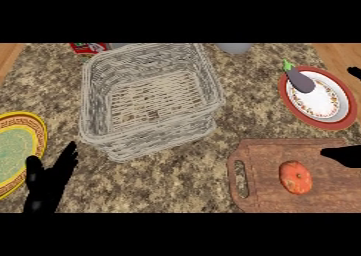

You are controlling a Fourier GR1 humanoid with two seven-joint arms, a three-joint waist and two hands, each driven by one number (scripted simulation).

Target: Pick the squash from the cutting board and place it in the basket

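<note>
My one view looks steeply down from head height onto the granite counter [183,175], taking it in from the wire basket [150,100] beyond my left hand's [46,185] fingertips to the cutting board [301,175] beneath my right hand's [349,155] fingers.

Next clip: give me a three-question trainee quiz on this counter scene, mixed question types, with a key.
1. True or false: the squash lies in the basket.
2. What sits on the red-rimmed plate? A) eggplant B) banana C) cup
3. Fill in: the right hand is over the ____.

Key: 1 false, it lies on the board; 2 A; 3 cutting board.
</note>
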